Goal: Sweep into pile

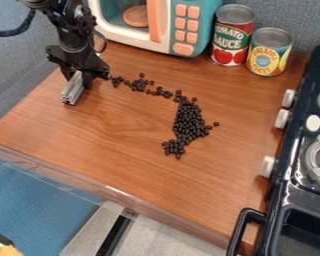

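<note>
Black beans (189, 120) lie in a bent trail on the wooden counter (122, 150). We see the gripper (78, 81) pinching a grey bar (72, 92) between its jaws, left of the trail. If we sweep fast or tilt the bar, beans may scatter or slip underneath.

Two cans (232, 37), one toy microwave (207, 15), one stove (299, 137), one bar (73, 90)

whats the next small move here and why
Probably ease the gripper, with the grey bar it holds, rightward in the picture into the thin trail of black beans: the bar sits just left of the trail, which strings out from the thick clump farther right.
</note>
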Robot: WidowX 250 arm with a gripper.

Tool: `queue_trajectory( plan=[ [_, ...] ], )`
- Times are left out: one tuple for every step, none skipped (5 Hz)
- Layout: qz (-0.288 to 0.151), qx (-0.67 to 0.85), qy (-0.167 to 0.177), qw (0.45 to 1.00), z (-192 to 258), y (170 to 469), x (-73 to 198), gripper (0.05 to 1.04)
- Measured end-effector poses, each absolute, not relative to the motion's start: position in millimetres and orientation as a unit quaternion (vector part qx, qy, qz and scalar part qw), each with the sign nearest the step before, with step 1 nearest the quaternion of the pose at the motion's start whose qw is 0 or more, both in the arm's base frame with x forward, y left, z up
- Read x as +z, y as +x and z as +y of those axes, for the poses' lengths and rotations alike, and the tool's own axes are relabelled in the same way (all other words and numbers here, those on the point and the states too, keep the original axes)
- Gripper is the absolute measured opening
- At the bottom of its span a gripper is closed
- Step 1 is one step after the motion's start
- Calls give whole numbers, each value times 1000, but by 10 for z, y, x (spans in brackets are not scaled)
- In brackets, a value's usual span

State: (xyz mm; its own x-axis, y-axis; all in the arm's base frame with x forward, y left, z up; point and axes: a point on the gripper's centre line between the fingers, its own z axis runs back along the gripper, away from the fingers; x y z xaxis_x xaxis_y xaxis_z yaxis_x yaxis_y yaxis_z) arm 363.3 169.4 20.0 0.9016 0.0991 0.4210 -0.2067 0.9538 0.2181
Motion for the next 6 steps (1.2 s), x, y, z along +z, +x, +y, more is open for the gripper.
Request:
queue_trajectory(
  plan=[
    [-208,62,112,970,1557,3557,178,394],
    [-224,3,107,969,1315,3460,179,394],
    [-239,-23,115,964,1181,3396,150,394],
    [-248,-37,123,960,1129,3378,137,394],
    [-255,-49,124,958,1112,3387,136,394],
    [-253,-50,111,960,1090,3437,134,394]
  ],
)
